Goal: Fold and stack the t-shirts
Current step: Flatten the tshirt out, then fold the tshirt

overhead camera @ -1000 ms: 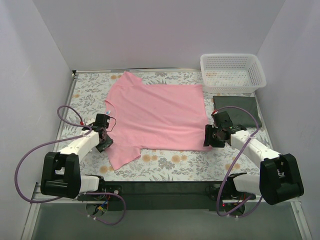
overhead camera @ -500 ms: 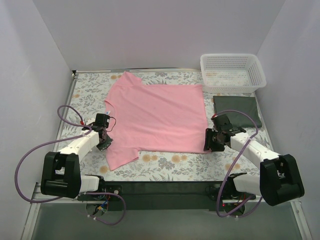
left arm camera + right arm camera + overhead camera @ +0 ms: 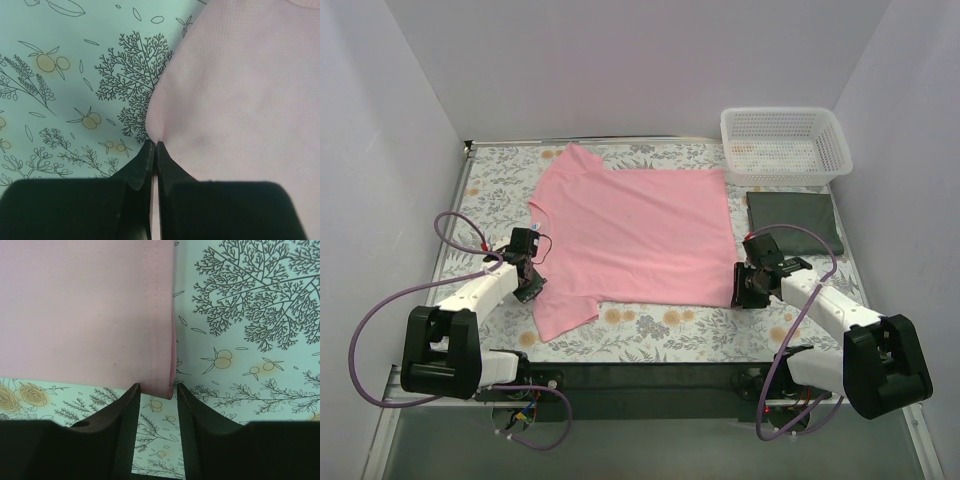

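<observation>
my left fingers (image 3: pixel 152 149) are pressed together on the edge of the pink t-shirt (image 3: pixel 635 225), with a sliver of its cloth caught between them. from those tips the shirt spreads ahead and to the right. the floral cloth (image 3: pixel 75 75) that covers the counter (image 3: pixel 490 190) lies bare ahead and to the left.

my right fingers (image 3: pixel 748 290) stand apart, one on each side of the shirt's near hem corner, which reaches down into the gap between the tips. i cannot tell whether either tip touches it. from there the shirt runs flat ahead and to the left, with floral cloth ahead to the right.

the dark green t-shirt (image 3: pixel 795 222), a folded rectangle, lies beyond my right fingers and a little to their right, apart from the pink one. the white basket (image 3: pixel 785 145) sits farther beyond it.
</observation>
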Available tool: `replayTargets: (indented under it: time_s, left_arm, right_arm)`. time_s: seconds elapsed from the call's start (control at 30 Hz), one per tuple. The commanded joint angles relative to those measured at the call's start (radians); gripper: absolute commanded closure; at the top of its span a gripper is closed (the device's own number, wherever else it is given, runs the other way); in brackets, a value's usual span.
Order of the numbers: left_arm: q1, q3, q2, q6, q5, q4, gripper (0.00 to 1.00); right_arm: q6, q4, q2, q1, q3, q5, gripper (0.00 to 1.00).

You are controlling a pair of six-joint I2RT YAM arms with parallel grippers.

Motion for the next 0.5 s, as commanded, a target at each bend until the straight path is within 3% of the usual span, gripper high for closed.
replayTargets:
  time_s: [0.0, 0.2, 0.37, 0.47]
  left_arm:
    - [0.001, -0.013, -0.032, -0.014, 0.010, -0.029, 1.00]
    - [0.001, -0.008, -0.026, -0.022, 0.005, -0.033, 1.00]
    - [0.001, 0.030, -0.056, -0.052, -0.010, -0.102, 1.00]
    - [0.001, 0.062, -0.113, -0.097, -0.001, -0.153, 1.00]
  right_arm:
    - [0.042, 0.003, -0.008, 0.007, -0.020, 0.031, 0.64]
    - [0.051, 0.026, 0.001, 0.007, -0.056, 0.019, 0.70]
    - [0.039, -0.002, -0.023, 0.005, -0.034, 0.010, 0.99]
    - [0.023, -0.061, -0.040, 0.005, 0.002, 0.035, 0.99]
